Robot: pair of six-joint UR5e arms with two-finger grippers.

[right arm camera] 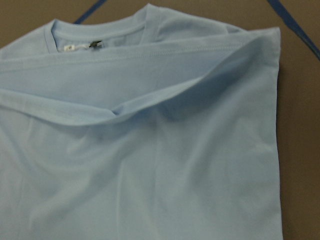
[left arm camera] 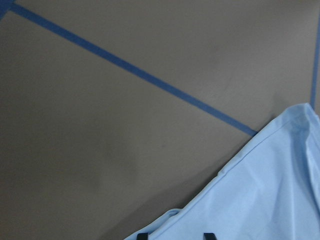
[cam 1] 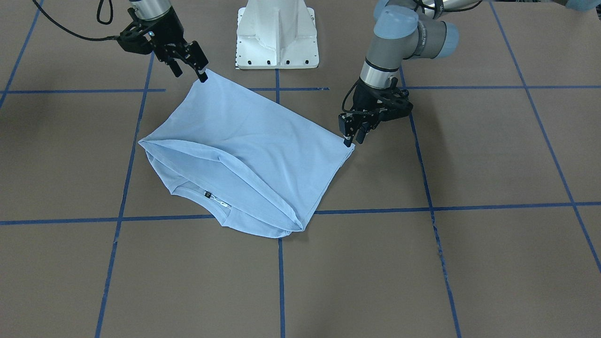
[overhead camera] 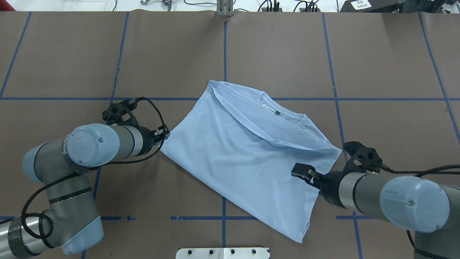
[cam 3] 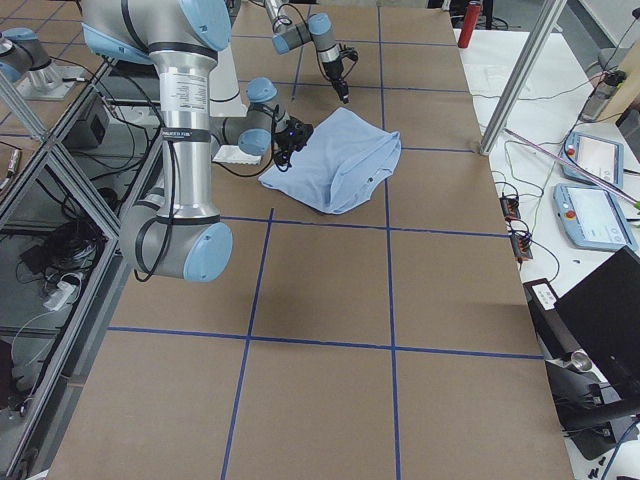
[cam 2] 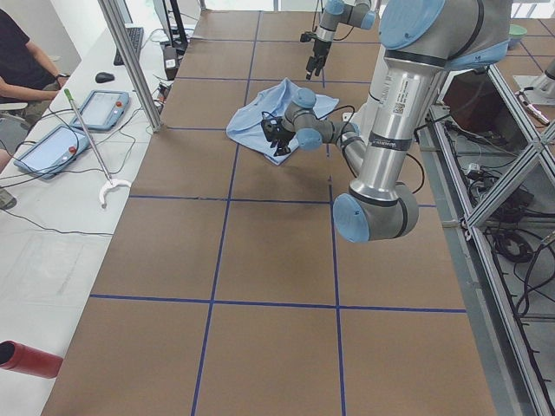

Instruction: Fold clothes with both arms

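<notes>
Your shirt (cam 1: 253, 141) lies half-folded on the worktop (cam 1: 469, 258). The left gripper (cam 1: 354, 140) and right gripper (cam 1: 190, 74) sit at its robot-side corners, jaws parted and empty. Next, I'd judge, pinch both corners evenly.

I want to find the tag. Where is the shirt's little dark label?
In the front-facing view, the dark label sits inside the T-shirt's collar, on the side farthest from the white base.

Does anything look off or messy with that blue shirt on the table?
Yes. The T-shirt lies askew to the blue grid lines. Its folded-over layer stops short of the collar, and the hem edge bows up loosely instead of lying flat, so the fold looks uneven. Nothing appears torn or spilled.
</notes>
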